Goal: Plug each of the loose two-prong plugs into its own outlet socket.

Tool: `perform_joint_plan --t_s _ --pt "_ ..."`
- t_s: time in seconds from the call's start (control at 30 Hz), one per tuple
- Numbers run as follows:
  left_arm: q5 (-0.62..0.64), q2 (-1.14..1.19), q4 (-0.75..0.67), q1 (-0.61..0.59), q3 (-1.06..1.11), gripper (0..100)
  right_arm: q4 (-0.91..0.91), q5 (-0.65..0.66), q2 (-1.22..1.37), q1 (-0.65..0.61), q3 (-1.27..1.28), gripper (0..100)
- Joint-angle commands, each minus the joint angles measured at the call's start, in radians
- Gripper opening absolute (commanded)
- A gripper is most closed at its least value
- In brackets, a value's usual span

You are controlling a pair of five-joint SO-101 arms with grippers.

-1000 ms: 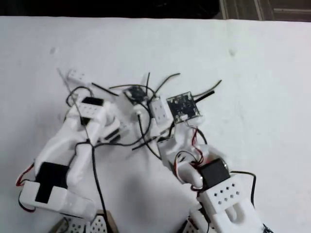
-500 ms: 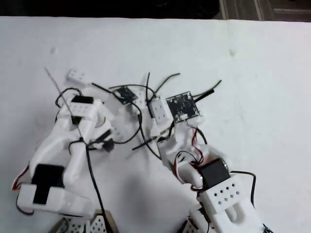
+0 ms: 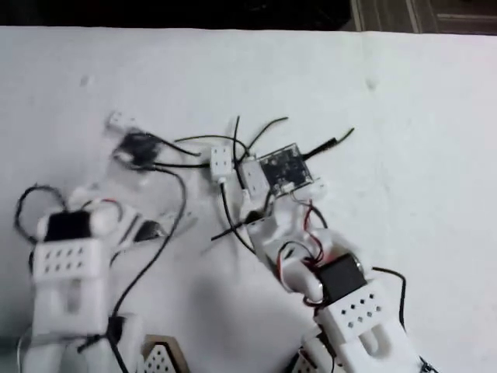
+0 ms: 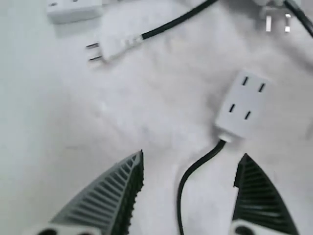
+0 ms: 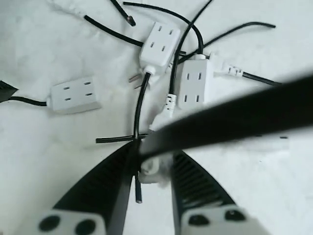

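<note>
My right gripper point(image 5: 153, 152) is shut on a white two-prong plug point(image 5: 149, 167), whose black cord point(image 5: 138, 107) runs on toward the outlets. Just beyond it lie two white outlet blocks point(image 5: 195, 82) point(image 5: 159, 43), and a third point(image 5: 73, 95) is off to one side. In the high view this gripper point(image 3: 260, 221) sits just below the pair of blocks point(image 3: 221, 159) point(image 3: 252, 177). My left gripper point(image 4: 190, 159) is open over the bare table. A white outlet block point(image 4: 242, 105) lies ahead of it, its cord passing between the fingers. A loose white plug point(image 4: 105, 49) lies farther off, prongs bare.
Several loose black cords point(image 3: 178, 144) cross the middle of the white table point(image 3: 404, 116). Another small outlet block point(image 3: 120, 120) lies at the far left. The left arm point(image 3: 66, 249) stands near the front left edge. The far right of the table holds nothing.
The left arm has swung left and back from the cluster, dragging a cord with it. The right arm has hardly moved and still holds the plug.
</note>
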Motion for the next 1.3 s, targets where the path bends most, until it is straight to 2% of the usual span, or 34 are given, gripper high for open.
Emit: perform_joint_plan --t_s 0.0,0.07,0.17,0.37,0.8,0.97,1.27 --pt "0.040 -0.182 -0.008 -0.145 0.075 30 -0.036 0.014 0.030 -0.110 -0.029 1.7" --pt "0.072 -0.236 -0.014 -0.185 0.129 30 -0.077 0.014 0.079 -0.171 -0.029 1.7" --pt "0.146 -0.303 -0.075 -0.240 0.229 30 -0.176 0.014 0.206 -0.199 -0.041 1.7" --pt "0.204 -0.426 -0.192 -0.252 0.431 30 -0.302 0.015 0.490 -0.226 -0.170 1.7" --pt "0.204 -0.542 -0.155 -0.277 0.473 30 -0.624 0.032 0.777 -0.271 -0.215 1.7" --pt "0.204 -0.542 -0.153 -0.277 0.474 30 -0.705 0.107 0.854 -0.257 -0.216 1.7" --pt "0.204 -0.542 -0.152 -0.277 0.476 30 -0.754 0.107 0.891 -0.223 -0.238 1.7"
